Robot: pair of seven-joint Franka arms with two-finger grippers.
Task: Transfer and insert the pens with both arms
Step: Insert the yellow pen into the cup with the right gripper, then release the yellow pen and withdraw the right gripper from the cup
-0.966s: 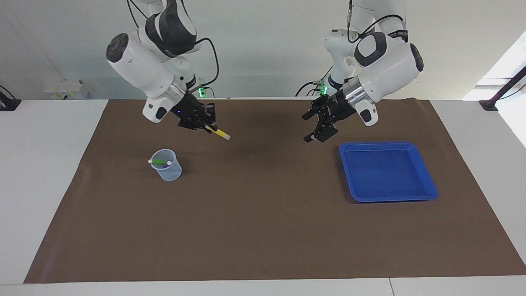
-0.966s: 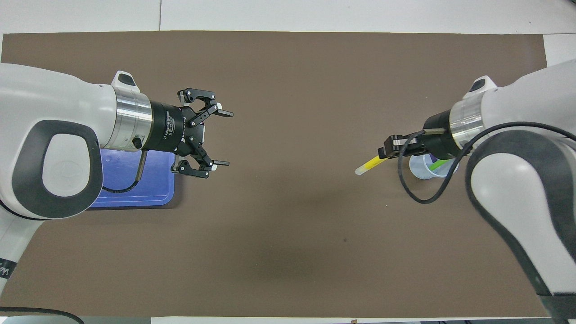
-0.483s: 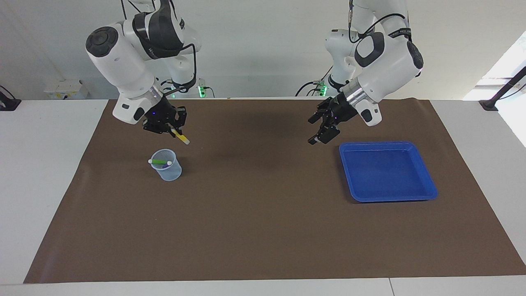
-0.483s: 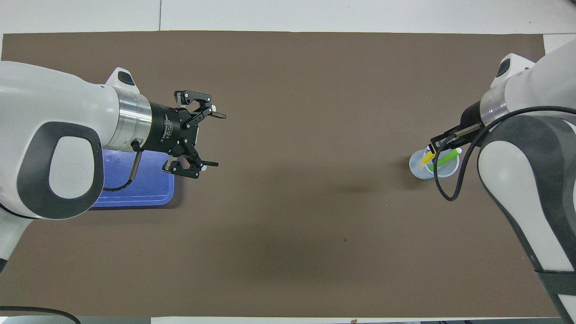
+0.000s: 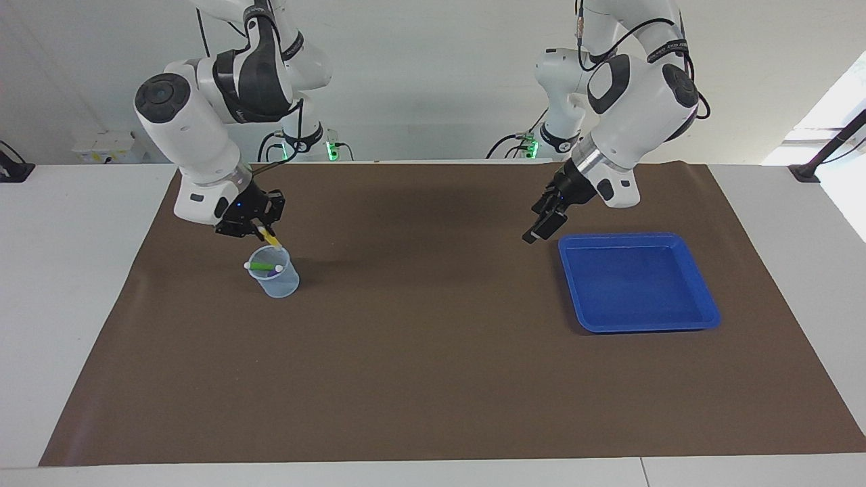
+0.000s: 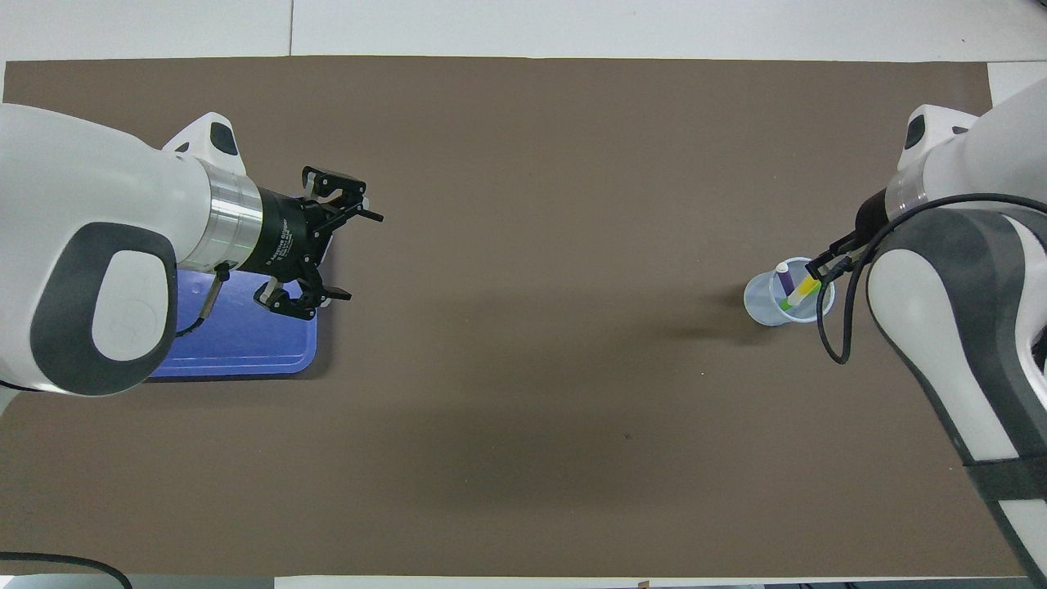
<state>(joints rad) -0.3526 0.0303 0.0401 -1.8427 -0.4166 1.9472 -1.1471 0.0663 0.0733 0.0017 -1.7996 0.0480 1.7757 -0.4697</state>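
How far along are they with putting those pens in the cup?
Nearly finished. The green pen and the purple pen already sit in the clear cup, and the blue tray has no pens in it. The right gripper grips the yellow pen, tip down over the cup's mouth. What's left is to let go of it. The left gripper hangs open by the tray.

White lettering runs along the black body of the left gripper (image 6: 327, 245) in the overhead view, too small to read. Faint lettering also shows on the dark patch of the right arm (image 5: 254, 71) in the facing view, and it cannot be made out either. No other text, number or sign is legible.
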